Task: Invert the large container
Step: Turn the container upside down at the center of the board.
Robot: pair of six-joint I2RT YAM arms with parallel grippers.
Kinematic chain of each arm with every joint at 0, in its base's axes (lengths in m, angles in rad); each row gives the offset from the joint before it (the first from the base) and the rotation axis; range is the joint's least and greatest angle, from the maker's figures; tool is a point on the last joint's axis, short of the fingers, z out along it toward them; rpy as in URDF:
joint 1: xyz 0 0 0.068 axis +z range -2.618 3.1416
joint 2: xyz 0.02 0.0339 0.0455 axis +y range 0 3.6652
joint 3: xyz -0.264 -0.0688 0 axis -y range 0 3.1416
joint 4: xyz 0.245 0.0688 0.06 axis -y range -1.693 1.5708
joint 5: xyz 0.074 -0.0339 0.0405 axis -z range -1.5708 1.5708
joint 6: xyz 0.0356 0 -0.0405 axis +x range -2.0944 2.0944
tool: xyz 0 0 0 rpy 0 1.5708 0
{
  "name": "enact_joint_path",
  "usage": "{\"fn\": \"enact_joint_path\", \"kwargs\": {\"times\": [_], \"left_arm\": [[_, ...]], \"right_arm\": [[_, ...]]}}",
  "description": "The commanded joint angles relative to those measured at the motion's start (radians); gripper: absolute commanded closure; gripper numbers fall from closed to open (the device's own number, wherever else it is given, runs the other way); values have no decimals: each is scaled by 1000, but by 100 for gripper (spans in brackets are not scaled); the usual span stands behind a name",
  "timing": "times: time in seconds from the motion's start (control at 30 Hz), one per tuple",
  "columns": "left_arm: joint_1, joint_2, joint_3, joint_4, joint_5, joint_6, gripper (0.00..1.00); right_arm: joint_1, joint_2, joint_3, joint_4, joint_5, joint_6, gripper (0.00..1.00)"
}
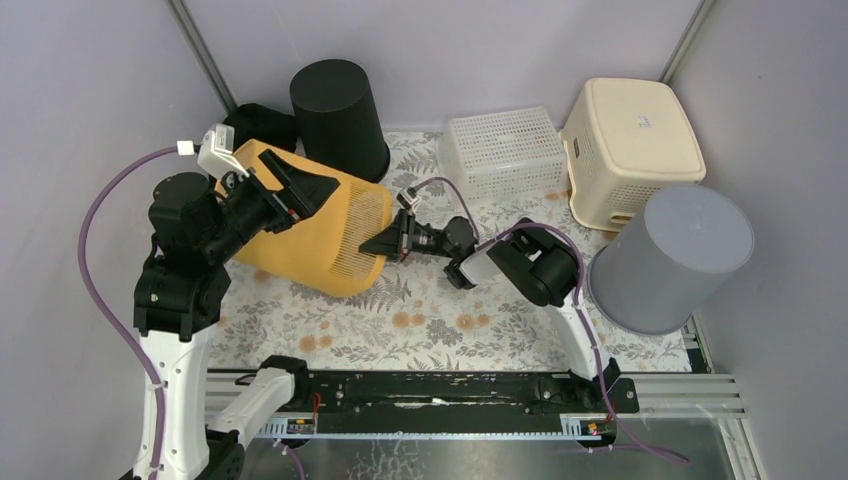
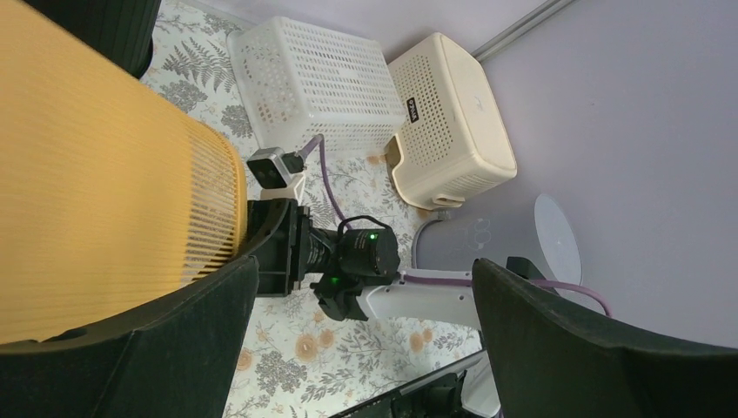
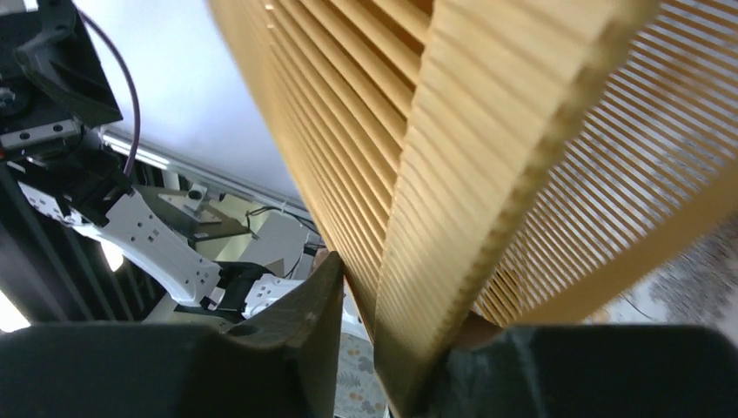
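Currently tipping the yellow slatted basket (image 1: 320, 255), lying sideways, base end pinched narrowly inside the right gripper (image 1: 376, 245). Beside its wall, left gripper (image 1: 303, 197) spread wide, empty. Next, probably: swing base end downward.

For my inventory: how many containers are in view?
5: black bin back left, yellow bin centre left, white basket back centre, cream basket back right, grey bin far right. A dark shape behind the yellow one is unclear.
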Motion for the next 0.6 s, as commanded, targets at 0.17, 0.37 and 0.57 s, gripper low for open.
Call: {"fn": "enact_joint_path", "kwargs": {"times": [0.17,0.37,0.57], "left_arm": [[-5,-11,-40,88,34,-13,0],[-6,-18,-83,109,39,-16,0],[-5,-24,-156,129,29,-12,0]], "right_arm": [[-107,-2,-213,65,-43,-83,42],[-145,-13,-323,62,-35,-80,31],[-182,-68,-435,42,-40,-84,14]]}}
